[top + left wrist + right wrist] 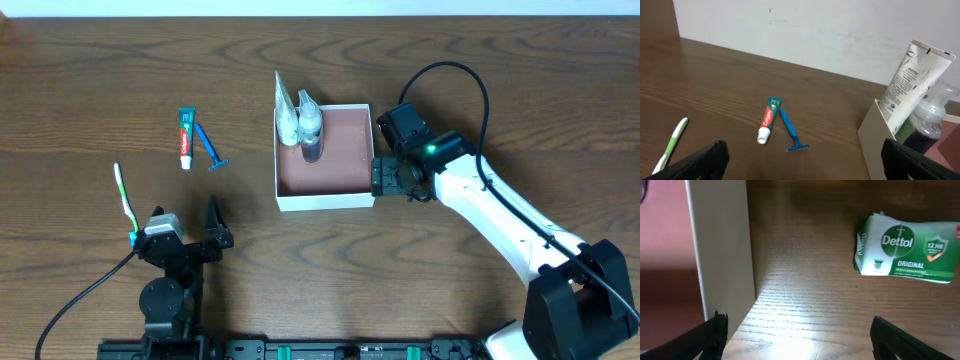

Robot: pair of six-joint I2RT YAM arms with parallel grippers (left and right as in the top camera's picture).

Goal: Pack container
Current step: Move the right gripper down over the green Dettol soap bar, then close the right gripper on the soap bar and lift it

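The container [326, 201] is a square white-walled box with a reddish-brown inside, at the table's middle. A white tube [286, 110] and a clear bottle [311, 130] stand in its left side. My right gripper [384, 178] is open and empty at the container's right wall [722, 255]. In the right wrist view [800, 340] a green Dettol soap [907, 250] lies on the table ahead; the arm hides it from overhead. My left gripper [186, 224] is open and empty at the front left, also seen in the left wrist view [805, 165].
A toothpaste tube [186, 136] and a blue razor [211, 147] lie side by side left of the container; both show in the left wrist view, toothpaste [769, 119] and razor [791, 132]. A green-white toothbrush [124, 195] lies at the far left.
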